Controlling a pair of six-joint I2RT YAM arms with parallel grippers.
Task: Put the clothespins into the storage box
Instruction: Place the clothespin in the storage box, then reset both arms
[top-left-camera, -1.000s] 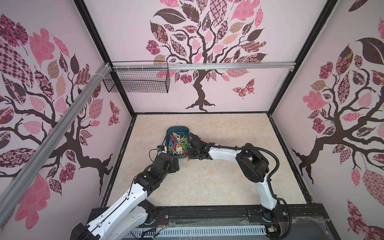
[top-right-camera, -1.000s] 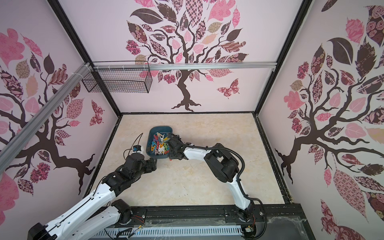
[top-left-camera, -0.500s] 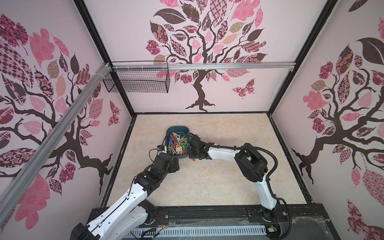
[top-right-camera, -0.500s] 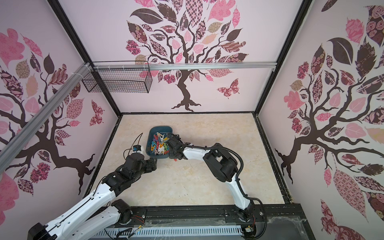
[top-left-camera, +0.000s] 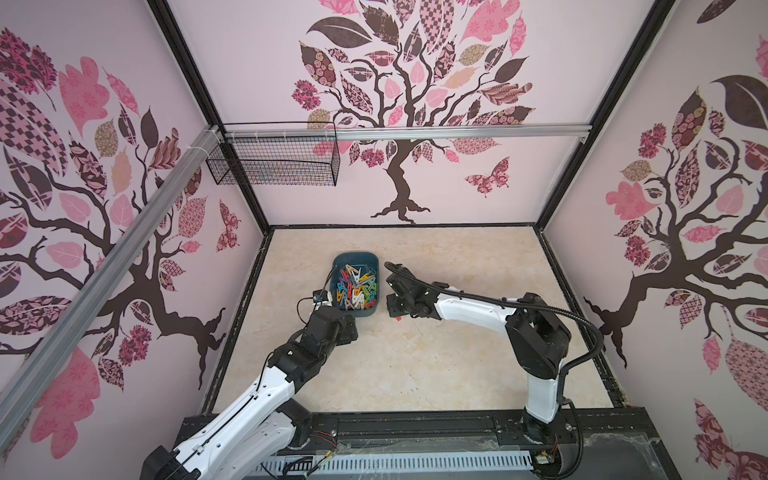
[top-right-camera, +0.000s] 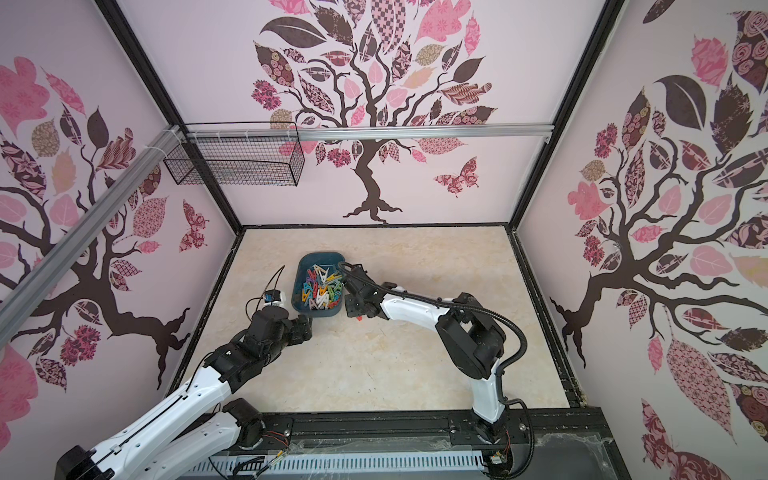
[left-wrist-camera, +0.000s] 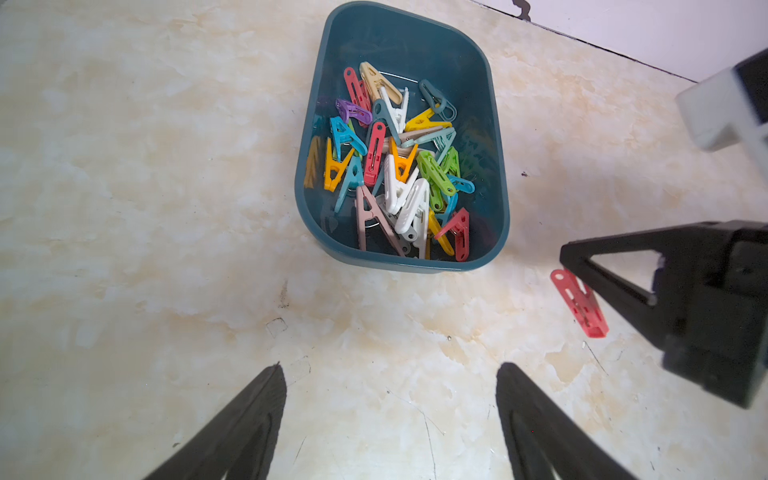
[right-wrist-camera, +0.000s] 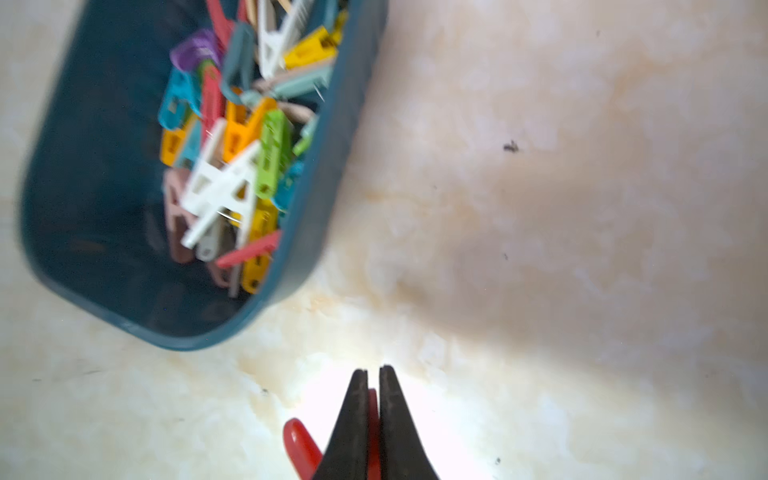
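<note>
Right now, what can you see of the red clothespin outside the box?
The red clothespin is a small slotted plastic peg with one rounded end. The right gripper is shut on it. It is just outside the storage box, apart from its wall. Whether it touches the table is unclear.

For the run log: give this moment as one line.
right claw: shut on red clothespin, outside storage box | left claw: open, empty | other clothespins: in box

Teal storage box (left-wrist-camera: 395, 45) holds mixed clothespins (left-wrist-camera: 399, 174); red clothespin (left-wrist-camera: 579, 303) beside, possibly lifted
</note>
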